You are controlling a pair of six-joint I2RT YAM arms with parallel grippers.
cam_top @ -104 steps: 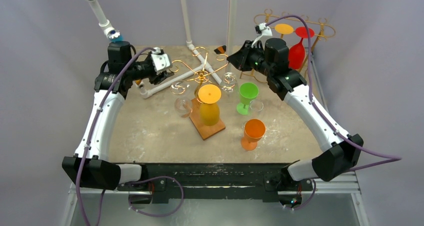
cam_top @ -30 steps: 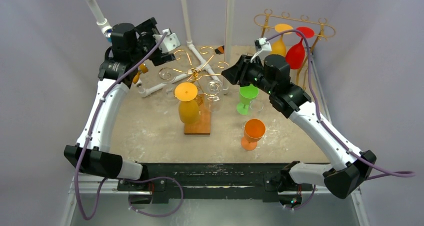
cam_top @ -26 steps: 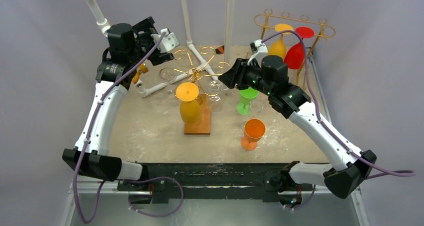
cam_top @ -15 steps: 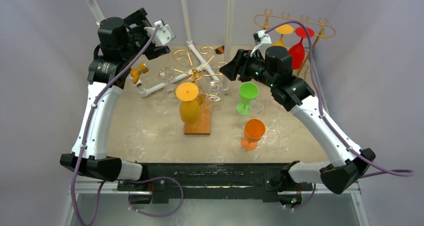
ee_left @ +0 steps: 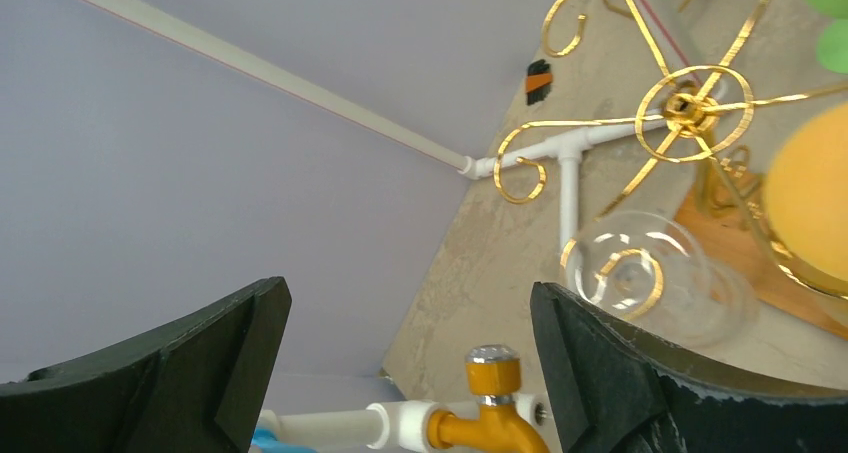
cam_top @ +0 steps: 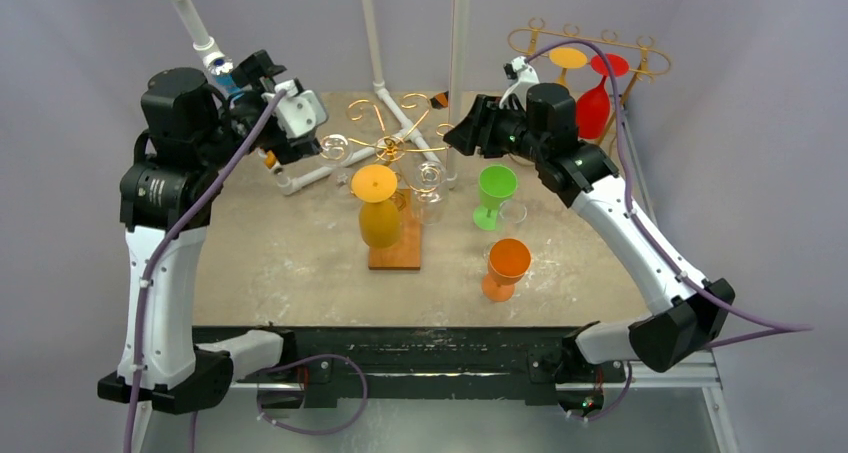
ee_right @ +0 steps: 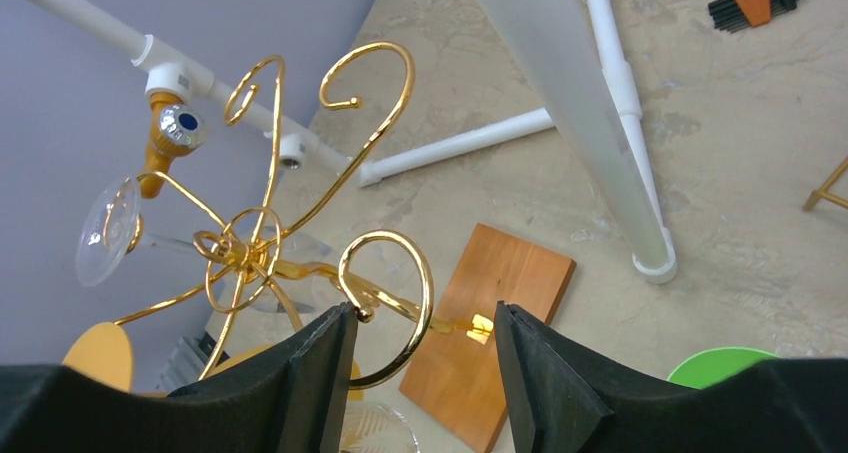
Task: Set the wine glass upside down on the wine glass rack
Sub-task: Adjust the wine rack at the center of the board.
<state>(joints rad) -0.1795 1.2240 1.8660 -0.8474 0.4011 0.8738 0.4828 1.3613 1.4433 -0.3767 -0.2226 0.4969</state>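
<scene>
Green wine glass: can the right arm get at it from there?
Probably yes: the right gripper hangs open and empty close by the green glass, which stands upright with nothing between them.

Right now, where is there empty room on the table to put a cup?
Bare tabletop lies left of the wooden board and along the front edge. It is crowded at the back around the gold rack and green glass.
</scene>
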